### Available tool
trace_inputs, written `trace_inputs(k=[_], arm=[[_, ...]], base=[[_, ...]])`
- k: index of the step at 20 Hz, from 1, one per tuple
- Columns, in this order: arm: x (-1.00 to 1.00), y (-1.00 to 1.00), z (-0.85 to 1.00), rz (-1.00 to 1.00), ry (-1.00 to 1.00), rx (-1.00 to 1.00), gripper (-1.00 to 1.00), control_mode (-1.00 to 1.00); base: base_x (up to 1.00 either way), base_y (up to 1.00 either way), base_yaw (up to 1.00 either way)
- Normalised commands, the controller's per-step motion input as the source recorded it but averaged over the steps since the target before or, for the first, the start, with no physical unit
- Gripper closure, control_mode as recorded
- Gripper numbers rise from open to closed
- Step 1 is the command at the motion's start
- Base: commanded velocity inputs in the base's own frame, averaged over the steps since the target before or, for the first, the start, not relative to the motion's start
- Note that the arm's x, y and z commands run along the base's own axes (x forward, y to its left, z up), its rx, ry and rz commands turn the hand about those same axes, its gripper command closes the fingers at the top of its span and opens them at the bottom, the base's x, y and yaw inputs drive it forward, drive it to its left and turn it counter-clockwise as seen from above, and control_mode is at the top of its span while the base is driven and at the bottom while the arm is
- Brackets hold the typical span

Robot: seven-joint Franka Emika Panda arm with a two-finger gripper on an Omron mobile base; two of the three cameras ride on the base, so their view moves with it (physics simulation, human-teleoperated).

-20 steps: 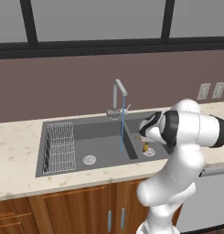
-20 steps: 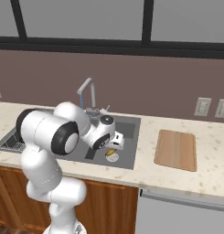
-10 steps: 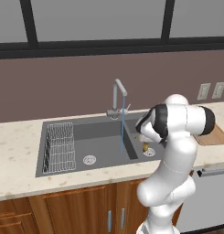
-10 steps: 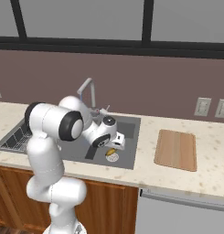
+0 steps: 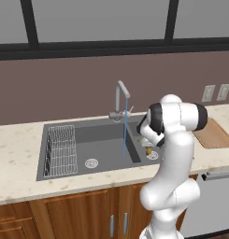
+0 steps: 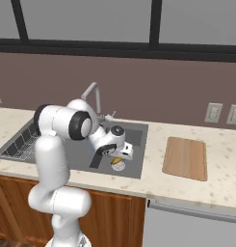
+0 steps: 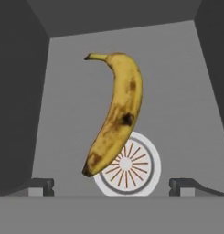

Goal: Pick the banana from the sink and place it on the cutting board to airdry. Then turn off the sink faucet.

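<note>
The banana (image 7: 115,114), yellow with brown spots, lies on the floor of the sink's right basin, its lower end over the round silver drain (image 7: 127,164). It also peeks out as a small yellow patch under the hand, banana (image 5: 148,151), banana (image 6: 116,160). My gripper (image 7: 112,185) hangs just above it, open, with a fingertip on either side of the drain and nothing between them. The sink (image 5: 88,135) is dark grey. The sink faucet (image 5: 119,95) runs a thin blue stream (image 5: 125,133). The wooden cutting board (image 6: 185,157) lies on the counter right of the sink.
A wire rack (image 5: 62,149) stands at the left end of the sink's left basin beside a second drain (image 5: 91,163). Basin walls (image 7: 22,105) close in around the hand. Wall outlets (image 6: 215,112) sit behind the board. The speckled counter (image 6: 220,178) runs past the board.
The arm has folded in closer to the sink and the hand has dropped lower into the right basin over the banana. The jaws stayed open.
</note>
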Motion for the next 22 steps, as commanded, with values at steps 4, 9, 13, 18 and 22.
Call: trace_inputs(k=[4,9,13,18,22], arm=[[0.26,-0.03,-0.23,0.0,0.0,0.0,-1.0,-1.0],[0.29,0.0,-0.19,0.0,0.0,0.0,-1.0,-1.0],[0.3,0.0,-0.15,0.0,0.0,0.0,-1.0,-1.0],[0.3,0.0,-0.19,0.0,0.01,0.0,-1.0,-1.0],[0.33,0.0,-0.23,0.0,0.03,0.0,-1.0,-1.0]], base=[[0.0,0.0,0.0],[0.0,0.0,0.0],[0.0,0.0,0.0],[0.0,0.0,0.0],[0.0,0.0,0.0]])
